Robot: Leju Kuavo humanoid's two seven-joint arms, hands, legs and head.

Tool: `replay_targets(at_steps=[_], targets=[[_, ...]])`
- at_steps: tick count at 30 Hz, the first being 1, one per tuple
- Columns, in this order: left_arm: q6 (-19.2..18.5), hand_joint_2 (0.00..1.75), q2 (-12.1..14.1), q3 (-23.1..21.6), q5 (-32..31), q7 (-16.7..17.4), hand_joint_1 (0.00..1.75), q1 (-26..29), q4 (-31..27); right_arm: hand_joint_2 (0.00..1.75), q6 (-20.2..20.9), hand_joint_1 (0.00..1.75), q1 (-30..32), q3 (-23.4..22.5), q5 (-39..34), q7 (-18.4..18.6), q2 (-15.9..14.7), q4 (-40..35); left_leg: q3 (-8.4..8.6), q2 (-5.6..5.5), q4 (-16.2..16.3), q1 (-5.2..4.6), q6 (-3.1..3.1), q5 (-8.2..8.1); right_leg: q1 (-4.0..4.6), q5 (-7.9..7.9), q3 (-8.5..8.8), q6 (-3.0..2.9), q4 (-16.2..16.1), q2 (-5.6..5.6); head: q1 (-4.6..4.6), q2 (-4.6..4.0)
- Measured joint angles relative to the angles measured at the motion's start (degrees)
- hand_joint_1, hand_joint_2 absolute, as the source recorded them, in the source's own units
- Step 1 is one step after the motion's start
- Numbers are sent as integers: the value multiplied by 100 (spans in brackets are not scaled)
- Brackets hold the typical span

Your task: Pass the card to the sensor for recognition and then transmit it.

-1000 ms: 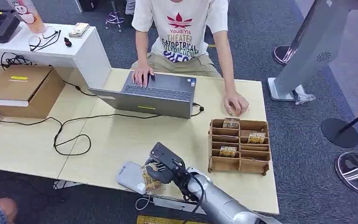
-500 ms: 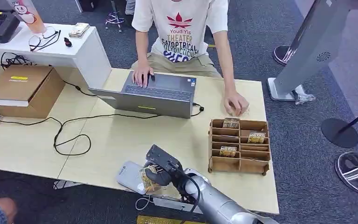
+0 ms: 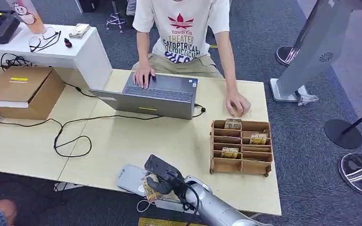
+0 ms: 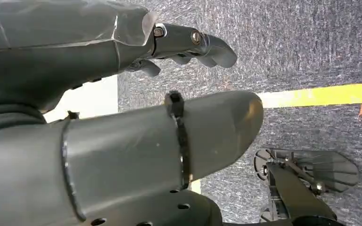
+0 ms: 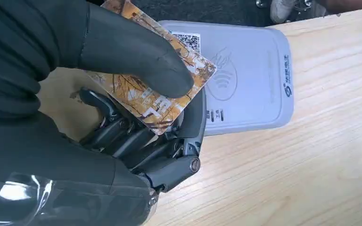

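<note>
My right hand point(image 3: 162, 178) pinches an orange patterned card point(image 5: 158, 96) between its thumb and fingers. It holds the card over the near end of the grey card sensor point(image 5: 245, 80), which lies flat at the table's front edge point(image 3: 131, 178). The card point(image 3: 149, 184) overlaps the sensor's edge closest to my hand. My left hand point(image 4: 122, 141) hangs over dark carpet with a yellow floor line, its fingers open and nothing in it.
A wooden card rack point(image 3: 241, 147) with several cards stands to the right. A person point(image 3: 186, 33) sits across the table with hands on a laptop point(image 3: 151, 96) and the tabletop. A black cable point(image 3: 73, 136) loops at the left near a cardboard box point(image 3: 26, 89).
My right hand has come down with the card, staying over the sensor. The whole picture has shifted a little.
</note>
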Motion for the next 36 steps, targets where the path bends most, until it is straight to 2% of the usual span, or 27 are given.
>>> replay_targets(at_steps=[9,13,20,23,27,36], targets=[[-18,0,2,-13,-24,-4,0,-1,0,175,-68,175,14,0,-33,9,0,39,19,3,0,0,-3,2,0,1,18,-1,0,2,2,0],[-17,0,2,-13,-15,-4,0,-1,0,175,70,175,59,-2,-136,-128,0,46,19,4,0,0,-3,2,0,4,19,-6,0,2,0,0],[-15,0,2,-13,83,-52,0,5,0,175,584,175,119,-214,-492,-938,11,-160,14,2,0,1,-3,2,0,4,17,-6,2,0,0,0],[-13,0,4,-13,118,-77,0,16,0,175,734,175,123,-394,-615,-1303,7,-490,13,2,0,1,-3,2,1,4,15,-6,2,1,0,0],[-9,0,7,-13,175,-129,0,32,0,175,752,175,129,-634,-711,-1434,-90,-1122,12,2,0,0,-3,2,1,4,13,-6,2,0,0,0],[-15,0,17,-13,245,-240,0,76,0,175,647,175,210,-1523,-1232,-1626,-660,-2978,11,1,2,-2,-2,2,0,5,13,-4,1,0,0,0]])
